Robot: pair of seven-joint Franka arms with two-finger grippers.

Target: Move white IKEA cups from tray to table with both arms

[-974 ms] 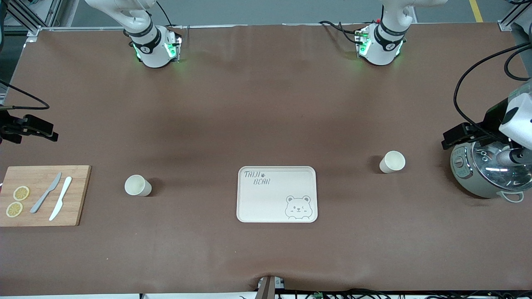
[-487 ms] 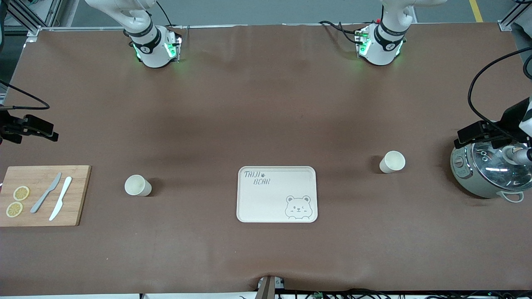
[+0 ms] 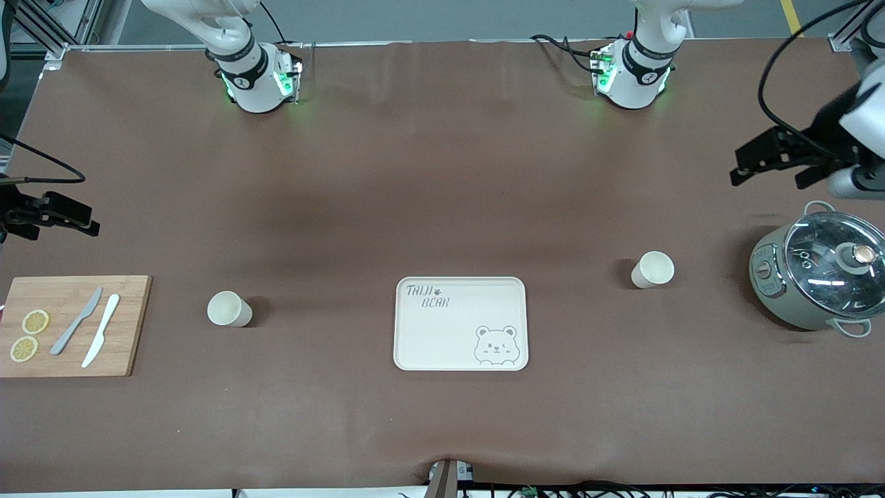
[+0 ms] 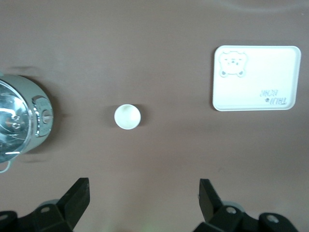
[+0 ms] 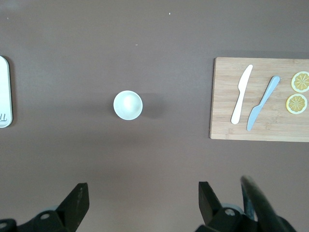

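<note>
Two white IKEA cups [image 3: 229,308] [image 3: 652,269] stood on the table [image 3: 442,173], either side of the bare tray [image 3: 513,289]. Both looked light, stiff, smooth; best pinched across the rim. Left gripper [image 4: 143,199] & right gripper [image 5: 142,202] hung spread, empty, w/ a cup well below each.

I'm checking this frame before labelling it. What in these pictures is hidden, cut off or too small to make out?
- Right hand: front view's edge cuts off its wrist and arm.
- Left hand: its arm runs out of the front view.
- Pot: contents hidden under a reflective glass lid; the left wrist view's edge crops it.
- Tray: only a sliver shows in the right wrist view.
- Cups: bases hidden, seen from above.
- Pot's dial markings: too small.
</note>
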